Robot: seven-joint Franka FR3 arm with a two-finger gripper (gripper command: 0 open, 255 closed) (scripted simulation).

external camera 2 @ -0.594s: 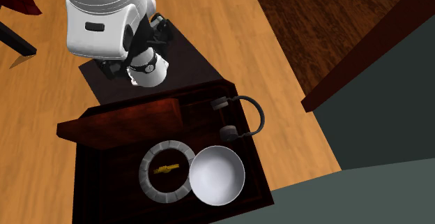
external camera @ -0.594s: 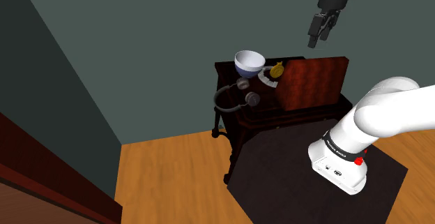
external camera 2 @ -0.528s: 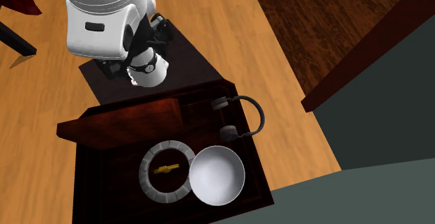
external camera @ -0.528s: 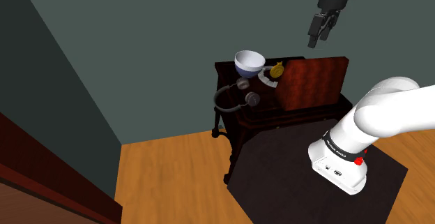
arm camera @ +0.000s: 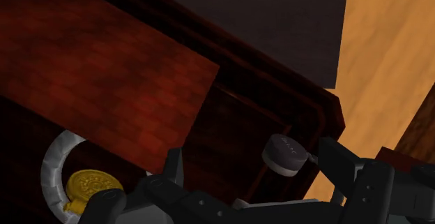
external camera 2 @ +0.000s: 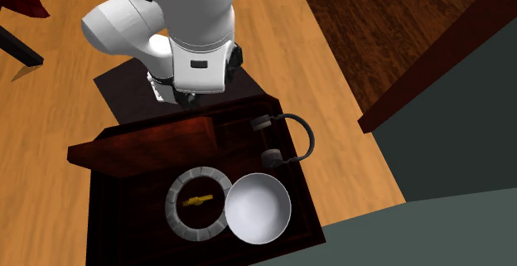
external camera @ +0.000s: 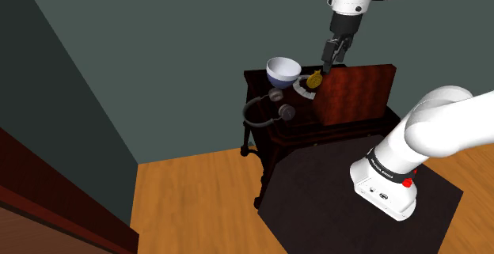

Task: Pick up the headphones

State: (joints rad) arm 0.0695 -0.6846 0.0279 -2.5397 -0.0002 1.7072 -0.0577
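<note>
Nothing's grabbed yet: gripper (external camera: pixel 328 59) hangs over the table (external camera: pixel 299 135), fingers (arm camera: pixel 341 165) apart and empty. Headphones (external camera: pixel 286 112) sit at the table's edge, around 8 o'clock from it in the shoulder view, so reach, grasp and lift all remain.

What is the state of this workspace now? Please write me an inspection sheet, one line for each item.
Surface: dark red wooden table, with a raised panel on it.
Job's things: headphones lie at the table's edge, not gripped.
Clutter: white bowl; grey ring plate with a gold object in it.
Grippers: gripper open, above the table near the panel, holding nothing.
Cables: nothing seen.
Surroundings: wooden floor, grey-green wall.
</note>
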